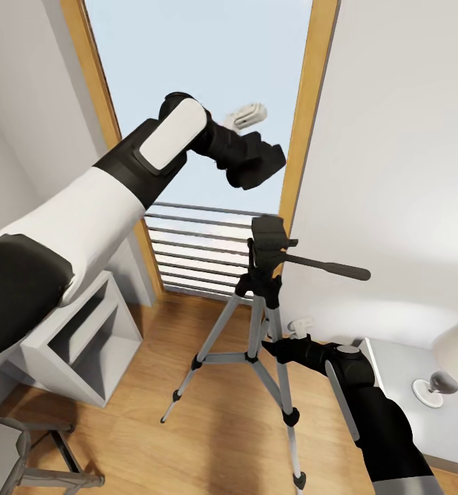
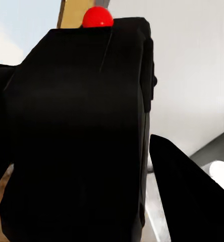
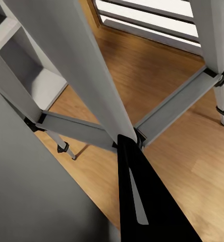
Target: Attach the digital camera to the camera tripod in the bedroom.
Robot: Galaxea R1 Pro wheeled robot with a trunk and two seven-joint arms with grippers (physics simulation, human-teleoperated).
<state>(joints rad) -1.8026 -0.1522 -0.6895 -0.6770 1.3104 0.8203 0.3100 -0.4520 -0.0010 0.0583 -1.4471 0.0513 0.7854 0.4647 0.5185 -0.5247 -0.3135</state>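
Observation:
The digital camera (image 1: 265,159) is a black block held in the air in front of the window, with my left gripper (image 1: 243,163) shut on it. In the left wrist view the digital camera (image 2: 76,136) looms close, its red button (image 2: 97,17) on top and one black finger (image 2: 187,201) beside it. Just below stands the camera tripod (image 1: 267,302), its black head (image 1: 269,237) bare and its pan handle (image 1: 329,267) pointing right. My right gripper (image 1: 276,346) is shut on a silver leg (image 3: 87,75) of the tripod, with one finger (image 3: 142,201) lying along it.
A white open shelf unit (image 1: 84,337) stands left of the tripod. A grey table (image 1: 401,405) with a small white lamp (image 1: 456,354) is at the right. A chair frame (image 1: 23,447) sits at the bottom left. The window railing (image 1: 201,254) is behind the tripod.

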